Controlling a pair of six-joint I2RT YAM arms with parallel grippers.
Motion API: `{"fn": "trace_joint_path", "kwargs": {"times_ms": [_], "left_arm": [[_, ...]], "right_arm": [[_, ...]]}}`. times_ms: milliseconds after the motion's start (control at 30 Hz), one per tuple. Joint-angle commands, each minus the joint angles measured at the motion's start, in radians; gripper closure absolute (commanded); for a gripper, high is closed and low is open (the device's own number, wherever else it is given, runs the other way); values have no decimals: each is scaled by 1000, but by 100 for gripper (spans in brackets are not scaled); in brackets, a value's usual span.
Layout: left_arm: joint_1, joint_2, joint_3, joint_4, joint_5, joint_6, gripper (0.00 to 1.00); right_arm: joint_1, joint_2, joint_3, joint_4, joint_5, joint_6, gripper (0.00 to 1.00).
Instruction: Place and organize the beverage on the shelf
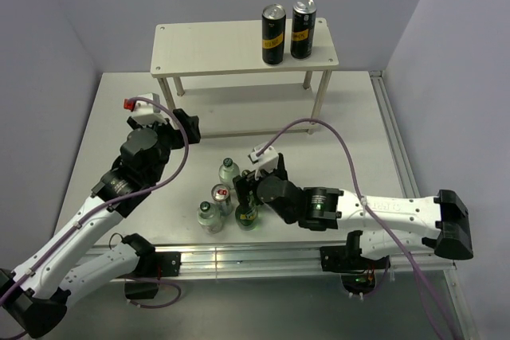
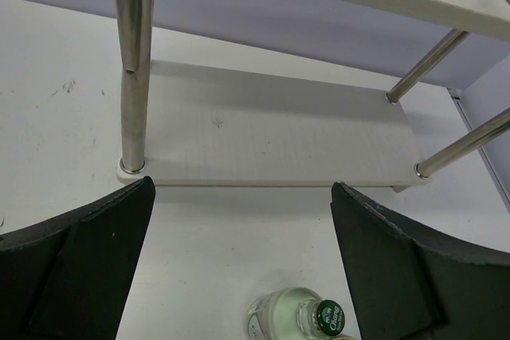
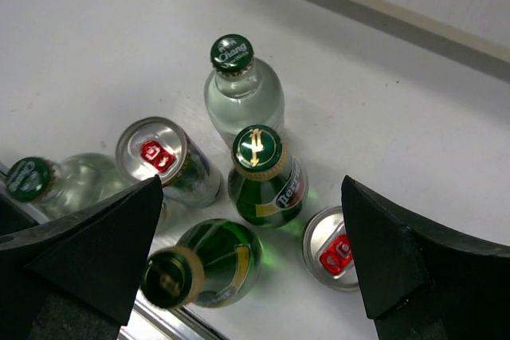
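**Zero of six drinks [image 1: 222,195] on the shelf [image 1: 223,47]**

All six stand on the table [image 1: 351,117] in one tight cluster, well in front of the shelf and nearer the arms. They are two clear bottles [image 3: 243,99] with green caps, two green bottles [image 3: 267,181] and two slim cans [image 3: 153,150]. They look upright and are packed close, some apparently touching.

Neither tier holds any of them. The lower board [image 2: 271,133] shows bare in the left wrist view. The top board carries only two black cans [image 1: 273,35] at its right end, and these are not part of the set.

The right gripper [image 3: 252,189] hangs over the cluster, spread wide and holding nothing, with a green bottle roughly between its fingers. The left gripper [image 2: 241,187] sits just in front of the shelf's left end, also spread and empty, facing the lower board.

By this showing the job is at its start. Six carries to the shelf remain, plus the arranging. The green bottle under the right gripper looks like the likeliest first pick, though its close neighbours leave the fingers little room.
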Motion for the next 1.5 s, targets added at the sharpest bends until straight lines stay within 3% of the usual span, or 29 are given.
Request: {"fn": "trace_joint_path", "kwargs": {"times_ms": [0,300,533,933,1300,1400,1467], "left_arm": [[-4,6,-4,54,-19,0,1],[-8,-3,-24,69,-14,-6,1],[-8,-2,-16,60,-27,-8,1],[-10,-5,-28,63,-37,-12,1],[-10,-22,-54,69,-47,-25,1],[-11,-23,-60,75,-50,-26,1],[-10,-26,-65,78,-50,-25,1]], "right_arm": [[-73,24,31,104,-64,39,0],[-182,75,28,196,-108,-1,0],[-185,113,57,174,-160,41,3],[-178,124,11,131,-142,87,19],[-150,170,23,79,-98,105,24],[-145,181,25,79,-90,108,30],[-145,184,31,72,-76,113,39]]}}
